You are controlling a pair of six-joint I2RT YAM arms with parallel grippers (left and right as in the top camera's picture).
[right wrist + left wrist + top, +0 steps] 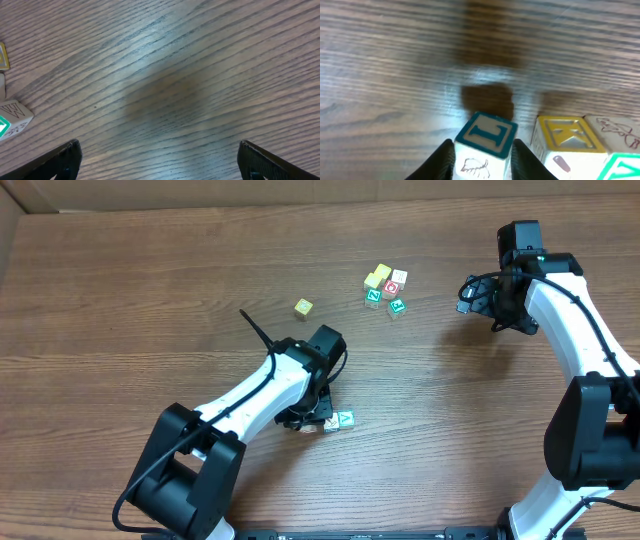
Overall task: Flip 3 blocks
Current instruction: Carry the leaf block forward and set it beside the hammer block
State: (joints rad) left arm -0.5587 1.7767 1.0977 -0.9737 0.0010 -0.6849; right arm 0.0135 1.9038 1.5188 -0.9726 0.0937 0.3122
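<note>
1. The left gripper [483, 162] is down low on the table [120, 300], in its near half (the arm hides most of it from above). Its fingers [442, 160] hug both sides of a block with a teal-framed letter [486, 136]. I cannot tell whether they are pinching it or merely touching it.
2. Just beside that block, bunched together, stand a yellow-framed K block [564, 135] and a white-faced block with reddish marks [617, 127] and a teal-green side [625, 167].
3. The right gripper [468, 293] hangs with its jaws spread wide and nothing between them, to the right of a cluster of blocks [385, 288] on the far side.
4. A lone block [303, 307] sits apart, left of that cluster.
</note>
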